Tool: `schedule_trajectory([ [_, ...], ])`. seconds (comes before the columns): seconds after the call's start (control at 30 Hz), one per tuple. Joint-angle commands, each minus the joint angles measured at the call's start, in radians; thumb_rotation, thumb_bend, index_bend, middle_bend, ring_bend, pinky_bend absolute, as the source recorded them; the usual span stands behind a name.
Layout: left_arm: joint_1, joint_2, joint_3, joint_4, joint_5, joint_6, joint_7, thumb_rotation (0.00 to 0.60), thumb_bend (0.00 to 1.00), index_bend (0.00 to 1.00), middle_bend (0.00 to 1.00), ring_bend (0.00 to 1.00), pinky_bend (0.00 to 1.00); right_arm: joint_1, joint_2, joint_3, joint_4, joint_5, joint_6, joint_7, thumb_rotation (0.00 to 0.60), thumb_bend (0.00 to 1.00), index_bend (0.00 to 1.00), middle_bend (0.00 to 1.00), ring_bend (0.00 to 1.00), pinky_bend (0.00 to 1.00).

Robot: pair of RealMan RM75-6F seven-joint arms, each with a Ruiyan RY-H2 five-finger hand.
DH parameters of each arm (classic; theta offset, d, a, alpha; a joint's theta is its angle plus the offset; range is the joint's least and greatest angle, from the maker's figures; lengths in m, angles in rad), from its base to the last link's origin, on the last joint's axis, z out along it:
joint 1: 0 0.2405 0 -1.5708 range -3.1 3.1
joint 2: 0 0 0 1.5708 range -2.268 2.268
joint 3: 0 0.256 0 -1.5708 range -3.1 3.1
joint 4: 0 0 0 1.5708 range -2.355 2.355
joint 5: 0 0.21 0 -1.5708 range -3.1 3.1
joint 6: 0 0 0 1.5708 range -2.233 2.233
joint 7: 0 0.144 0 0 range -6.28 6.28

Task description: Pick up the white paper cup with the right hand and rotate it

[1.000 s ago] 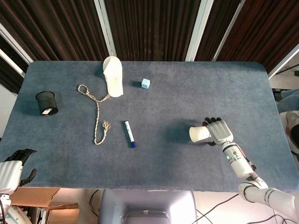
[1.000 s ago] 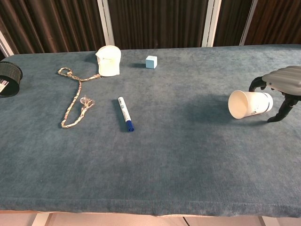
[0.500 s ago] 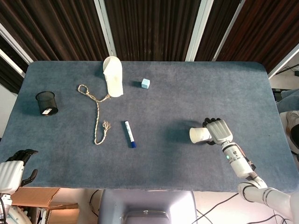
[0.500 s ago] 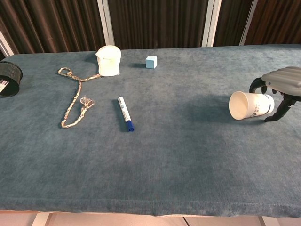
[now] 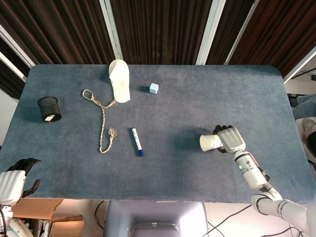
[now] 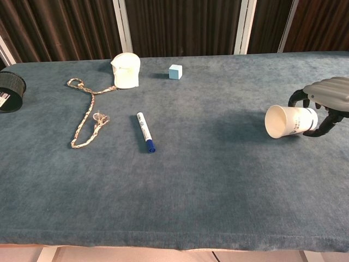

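The white paper cup (image 5: 210, 142) (image 6: 289, 121) lies on its side at the right of the blue-grey table (image 5: 177, 113), its mouth facing left. My right hand (image 5: 231, 139) (image 6: 327, 93) covers its base end from above, fingers curled over the far side and the thumb pressed against the near side, so it grips the cup. Whether the cup touches the cloth I cannot tell. My left hand (image 5: 14, 177) hangs off the table's front left corner, fingers apart and holding nothing.
A blue-capped marker (image 5: 137, 141) (image 6: 145, 132) lies mid-table. Left of it runs a braided rope (image 5: 102, 118) (image 6: 87, 117). Toward the back are a white scoop-shaped object (image 5: 120, 80) (image 6: 126, 70) and a small blue cube (image 5: 154, 88) (image 6: 175, 71). A black mesh cup (image 5: 49, 109) (image 6: 11, 84) stands far left.
The right hand's thumb has drawn in against the cup, and the cup has shifted slightly under the hand. The left hand has stayed still.
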State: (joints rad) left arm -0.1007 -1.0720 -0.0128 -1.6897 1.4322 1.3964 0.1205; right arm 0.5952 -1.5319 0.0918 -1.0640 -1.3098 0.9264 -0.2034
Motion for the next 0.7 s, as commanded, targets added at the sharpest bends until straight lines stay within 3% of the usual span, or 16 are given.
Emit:
schedule_trajectory([
  [0.03,0.000,0.000,0.000,0.000,0.000,0.000,0.000,0.600,0.35,0.28,0.23,0.20,0.39,-0.002,-0.001,0.001,-0.002,0.001,0.003,-0.002,0.600,0.45,0.50,0.38,0.38,0.50],
  [0.23,0.000,0.001,0.000,-0.001,-0.001,0.000,-0.001,0.600,0.35,0.28,0.23,0.20,0.39,-0.011,0.021,0.004,-0.040,-0.022,0.051,-0.016,0.600,0.50,0.51,0.38,0.38,0.50],
  [0.3,0.000,0.002,0.002,-0.003,0.003,0.000,-0.002,0.600,0.35,0.28,0.23,0.20,0.39,-0.015,0.060,-0.009,-0.084,-0.092,0.151,-0.140,0.600,0.50,0.51,0.38,0.38,0.50],
  [0.47,0.002,0.004,0.002,-0.005,0.005,0.004,-0.005,0.600,0.35,0.28,0.22,0.20,0.39,-0.022,0.107,-0.032,-0.141,-0.166,0.252,-0.456,0.600,0.50,0.52,0.38,0.38,0.50],
  [0.7,0.003,0.005,0.002,-0.005,0.005,0.005,-0.009,0.600,0.35,0.28,0.23,0.20,0.39,-0.004,0.157,-0.085,-0.157,-0.285,0.277,-0.780,0.600,0.50,0.52,0.38,0.39,0.50],
])
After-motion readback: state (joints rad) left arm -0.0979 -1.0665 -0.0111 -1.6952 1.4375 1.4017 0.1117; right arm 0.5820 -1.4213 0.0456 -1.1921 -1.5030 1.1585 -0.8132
